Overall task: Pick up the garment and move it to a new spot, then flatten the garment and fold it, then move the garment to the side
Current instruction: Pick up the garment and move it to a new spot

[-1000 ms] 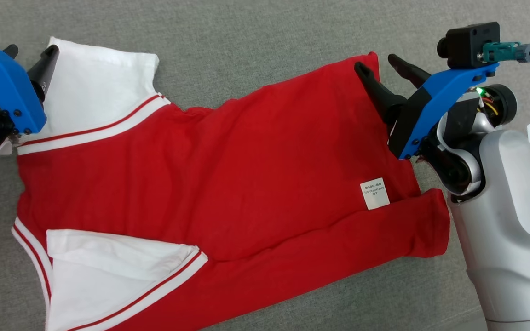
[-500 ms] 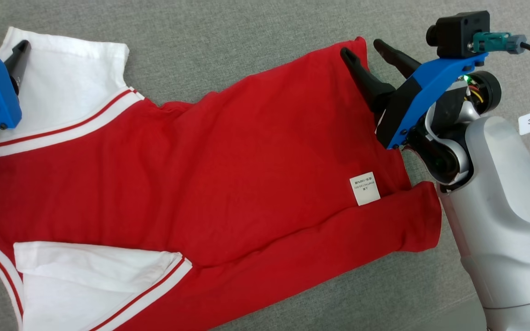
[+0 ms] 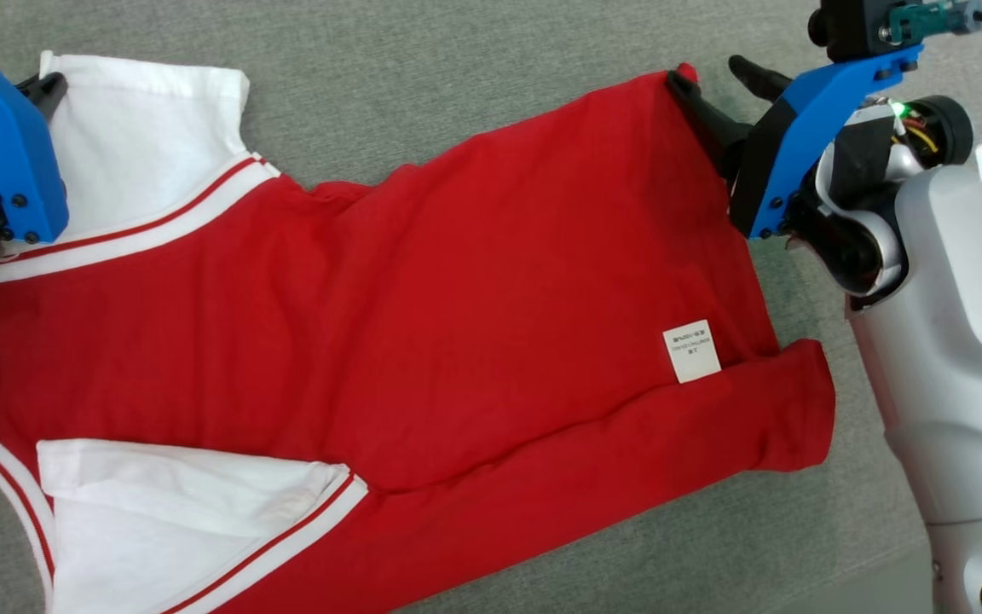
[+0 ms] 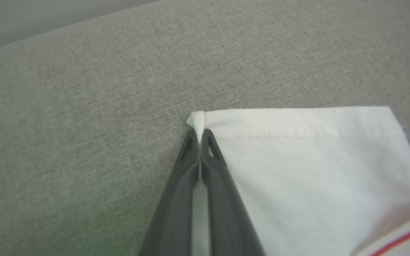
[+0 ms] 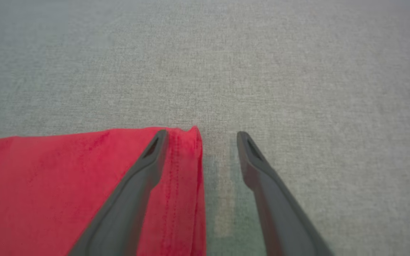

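Garment [image 3: 457, 281]: a red jersey shirt with white sleeves and red-and-white striped trim. It lies partly folded on the grey woven cloth surface [image 3: 457, 51], with a small white care label [image 3: 692, 350] near its right hem.

In the head view the left gripper [image 3: 49, 85] sits at the far corner of the upper white sleeve [image 3: 141, 136], its blue housing tilted over the cloth. The right gripper [image 3: 706, 70] reaches in from the pale forearm [image 3: 960, 341], its fingers pointing up and left at the garment's far right corner. A second ago the left fingers stood apart over the sleeve; now they are together. The right fingertips were short of the red corner then and are now level with it.

In the left wrist view the left gripper [image 4: 200, 137] is clenched on the sleeve's corner. A small white tuft [image 4: 196, 119] is pinched there and pokes out past the tips, and the rest of the sleeve lies flat to the right.

In the right wrist view the right gripper [image 5: 202, 134] is spread wide and holds nothing. One finger [image 5: 137, 177] lies over the red hem and the other over bare grey cloth, with the hem's corner between them.
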